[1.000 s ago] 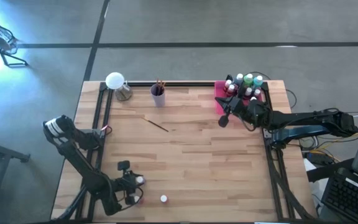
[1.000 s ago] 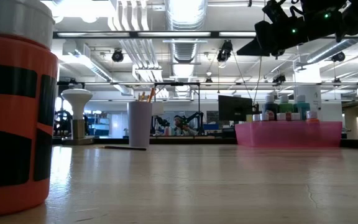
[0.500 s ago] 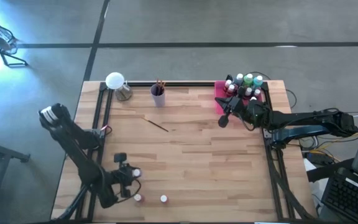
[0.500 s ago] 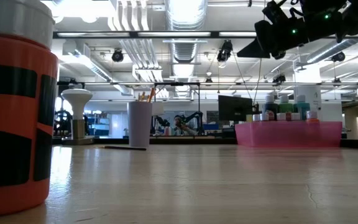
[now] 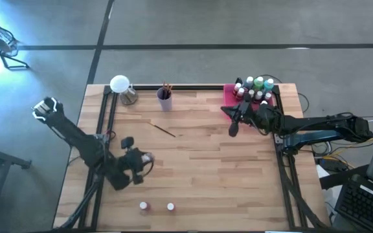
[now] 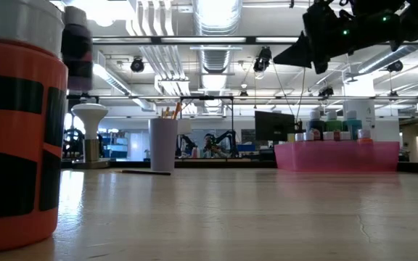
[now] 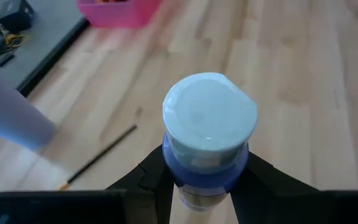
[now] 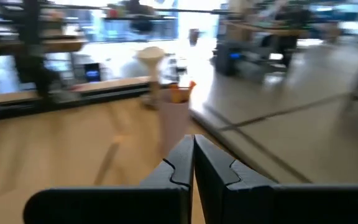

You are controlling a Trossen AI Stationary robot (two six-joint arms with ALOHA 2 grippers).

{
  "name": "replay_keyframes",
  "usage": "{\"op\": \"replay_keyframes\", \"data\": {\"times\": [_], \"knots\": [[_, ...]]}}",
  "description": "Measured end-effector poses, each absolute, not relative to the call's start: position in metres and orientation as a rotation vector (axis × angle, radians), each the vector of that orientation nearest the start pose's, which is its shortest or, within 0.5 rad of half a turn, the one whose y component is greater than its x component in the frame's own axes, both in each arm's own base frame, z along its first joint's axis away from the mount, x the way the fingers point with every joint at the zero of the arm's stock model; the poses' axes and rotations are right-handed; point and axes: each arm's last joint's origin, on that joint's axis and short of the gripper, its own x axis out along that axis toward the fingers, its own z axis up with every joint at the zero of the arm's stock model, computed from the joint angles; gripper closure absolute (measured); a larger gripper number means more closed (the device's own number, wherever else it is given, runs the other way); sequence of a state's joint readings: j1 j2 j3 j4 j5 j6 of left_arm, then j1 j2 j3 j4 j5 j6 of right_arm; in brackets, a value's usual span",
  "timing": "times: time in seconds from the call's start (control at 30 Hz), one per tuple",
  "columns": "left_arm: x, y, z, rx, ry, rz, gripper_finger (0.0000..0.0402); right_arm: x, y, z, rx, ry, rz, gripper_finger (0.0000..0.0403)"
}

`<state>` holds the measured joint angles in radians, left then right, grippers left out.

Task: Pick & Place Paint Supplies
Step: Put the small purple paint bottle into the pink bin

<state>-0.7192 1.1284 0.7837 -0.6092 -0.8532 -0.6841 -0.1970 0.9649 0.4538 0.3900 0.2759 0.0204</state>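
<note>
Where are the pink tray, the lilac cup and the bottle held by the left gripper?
pink tray (image 6: 336, 156): low view, its front wall.
lilac cup (image 6: 162, 145): low view, its side.
blue bottle (image 7: 209, 113): left wrist view, its white cap.

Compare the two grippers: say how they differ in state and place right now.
The left gripper is shut on a white-capped bottle, while the right gripper is shut and holds nothing. The left gripper sits over the table's left front part; the right gripper hangs beside the pink tray at the right rear. Both are dark two-finger grippers.
</note>
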Motion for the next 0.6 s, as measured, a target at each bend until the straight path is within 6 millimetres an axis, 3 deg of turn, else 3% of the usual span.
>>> {"op": "replay_keyframes", "data": {"times": [0.4,0.6], "knots": [[0.243,-0.06,0.271,-0.08,0.374,0.284,0.0278,0.205,-0.039,0.242,0.093,0.102,-0.21,0.0394],[0.275,-0.023,0.262,-0.105,0.334,0.288,0.0278,0.206,-0.037,0.246,0.052,0.097,-0.198,0.0392]]}}
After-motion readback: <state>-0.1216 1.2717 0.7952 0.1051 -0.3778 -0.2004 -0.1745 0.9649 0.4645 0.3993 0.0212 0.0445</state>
